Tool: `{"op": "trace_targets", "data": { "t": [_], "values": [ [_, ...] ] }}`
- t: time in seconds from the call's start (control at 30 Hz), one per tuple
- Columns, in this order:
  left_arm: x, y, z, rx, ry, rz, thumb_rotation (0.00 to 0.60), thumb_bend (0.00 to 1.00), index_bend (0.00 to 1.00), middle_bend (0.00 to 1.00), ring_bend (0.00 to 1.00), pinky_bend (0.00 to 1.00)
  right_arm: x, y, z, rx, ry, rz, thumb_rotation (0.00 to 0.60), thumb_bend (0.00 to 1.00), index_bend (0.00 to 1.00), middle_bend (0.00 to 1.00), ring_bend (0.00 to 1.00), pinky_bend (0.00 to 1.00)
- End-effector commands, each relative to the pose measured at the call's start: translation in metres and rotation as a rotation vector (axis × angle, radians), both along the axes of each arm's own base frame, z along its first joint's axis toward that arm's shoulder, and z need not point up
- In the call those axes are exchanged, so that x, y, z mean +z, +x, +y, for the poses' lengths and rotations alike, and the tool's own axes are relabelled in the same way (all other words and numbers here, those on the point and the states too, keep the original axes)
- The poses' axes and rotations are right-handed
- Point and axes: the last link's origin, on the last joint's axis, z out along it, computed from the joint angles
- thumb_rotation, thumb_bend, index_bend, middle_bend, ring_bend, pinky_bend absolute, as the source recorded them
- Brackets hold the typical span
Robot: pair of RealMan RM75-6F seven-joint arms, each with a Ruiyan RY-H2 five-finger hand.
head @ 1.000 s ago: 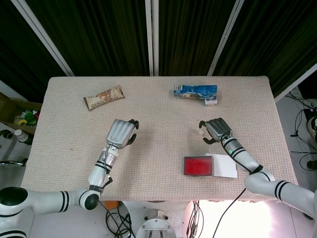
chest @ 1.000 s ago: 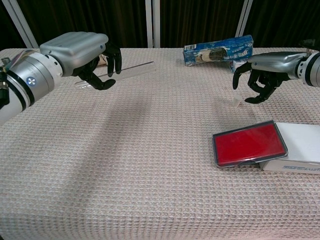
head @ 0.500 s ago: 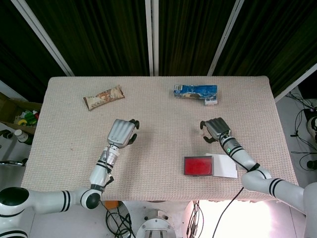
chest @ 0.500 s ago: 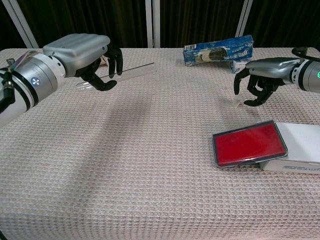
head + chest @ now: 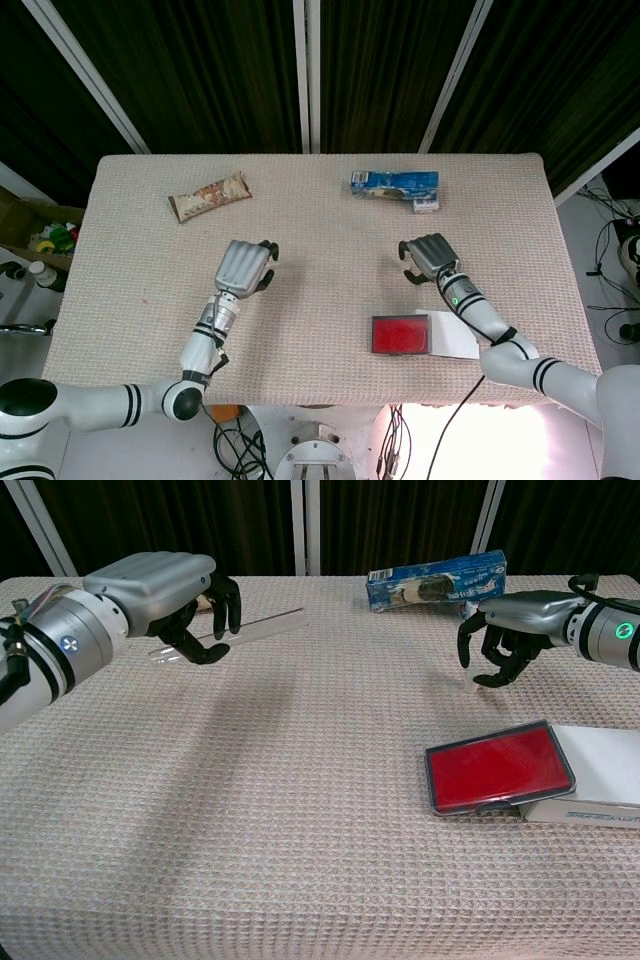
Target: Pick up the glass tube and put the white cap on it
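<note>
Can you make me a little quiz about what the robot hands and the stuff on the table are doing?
1. True or false: the left hand is holding the glass tube off the table.
2. Which thing is nearest the right hand? A) snack bar B) white cap C) cardboard box on the floor
3. Fill in: the red case lies partly on a ____ box.

Key: 1 true. 2 B, the white cap sits just under its fingers. 3 white.
</note>
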Motion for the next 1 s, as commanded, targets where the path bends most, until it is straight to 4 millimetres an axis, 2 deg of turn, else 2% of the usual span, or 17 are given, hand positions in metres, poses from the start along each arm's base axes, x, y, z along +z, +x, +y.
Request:
{"op": "trace_targets", "data": {
  "t": [0.03,0.37,0.5,0.67,0.83,1.0],
  "values": [
    [0.0,0.0,0.0,0.0,0.0,0.001,0.6,0.52,0.63,0.63,0.78,1.0,-0.001,0.0,0.0,0.003,0.002,0.002,0.6,0.33,0.48,0.85,0.96,1.0],
    [-0.001,-0.002,0.0,0.007,-0.005,-0.001,0.6,0.52,0.63,0.63,0.78,1.0,-0.004,0.001,-0.001,-0.002,0.002,0.003,0.6,0.36,0.58,0.87,0.97,1.0],
    [-0.002,-0.003,-0.001,0.01,-0.007,-0.001,0.6,0.52,0.63,0.63,0.78,1.0,-0.004,0.0,-0.001,-0.005,0.003,0.006,0.6,0.36,0.59,0.87,0.98,1.0],
    [-0.001,-0.004,0.0,0.017,-0.006,-0.021,0.6,0.52,0.63,0.63,0.78,1.0,0.002,0.002,-0.001,-0.006,-0.008,-0.016,0.6,0.45,0.61,0.87,0.98,1.0],
    [0.001,-0.002,0.0,0.025,-0.018,-0.079,0.6,0.52,0.63,0.63,0.78,1.0,0.03,0.012,0.001,0.017,-0.056,-0.087,0.6,0.48,0.63,0.88,0.99,1.0],
    [0.001,0.001,0.002,0.041,-0.045,-0.184,0.6,0.52,0.63,0.63,0.78,1.0,0.078,0.037,0.007,0.059,-0.116,-0.22,0.6,0.51,0.64,0.88,0.99,1.0]
  ]
}}
